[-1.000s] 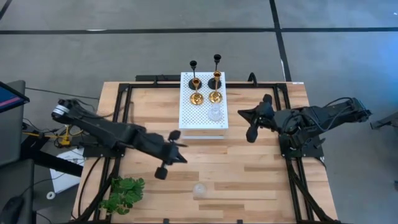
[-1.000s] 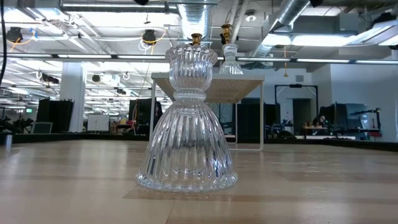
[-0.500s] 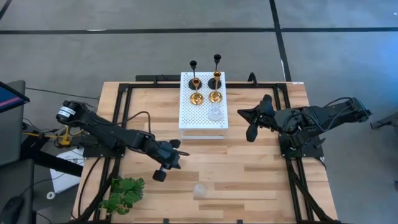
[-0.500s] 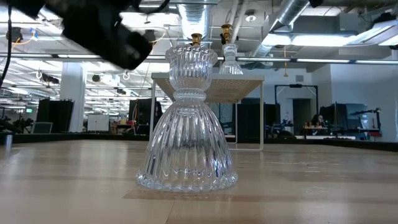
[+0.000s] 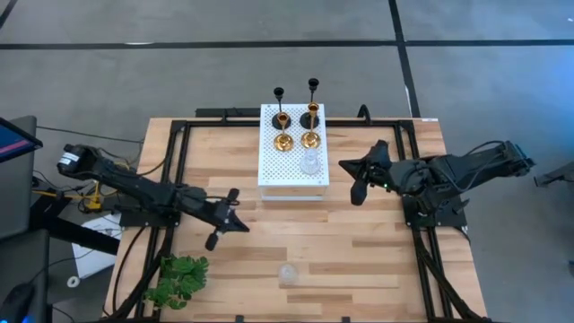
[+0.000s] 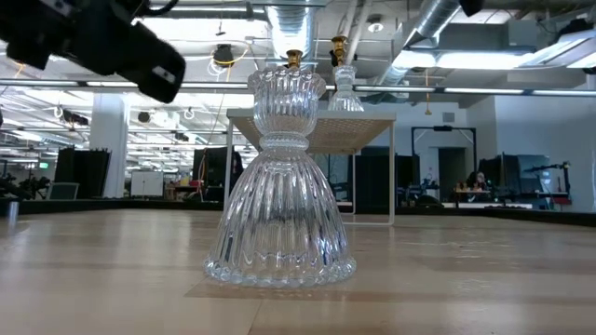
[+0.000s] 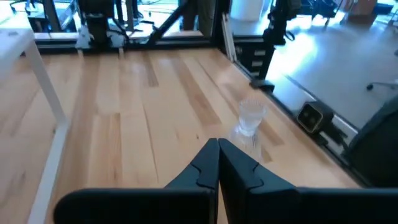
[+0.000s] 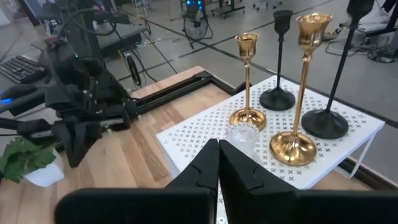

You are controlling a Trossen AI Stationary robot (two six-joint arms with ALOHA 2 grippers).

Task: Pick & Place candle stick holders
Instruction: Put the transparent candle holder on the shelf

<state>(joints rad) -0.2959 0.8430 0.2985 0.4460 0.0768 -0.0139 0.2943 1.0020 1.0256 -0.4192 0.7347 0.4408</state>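
Lone glass holder (image 5: 287,274) on worktop (image 5: 377,251); left end effector (image 5: 221,220) pressed together, empty, well apart – approaching unopened risks toppling the glass

We count six candle stick holders in all. Two are tall black ones, the first (image 5: 279,92) and the second (image 5: 313,85), at the far edge of the one white perforated board (image 5: 269,166). Two are gold, one (image 5: 282,141) beside the other (image 5: 310,138). Two are clear glass: one (image 5: 310,163) on the board, one (image 5: 287,274) alone on the table (image 5: 359,242). We see one green leafy plant (image 5: 178,280). There are two arms, so two grippers: the left gripper (image 5: 222,218) and the right gripper (image 5: 362,176).
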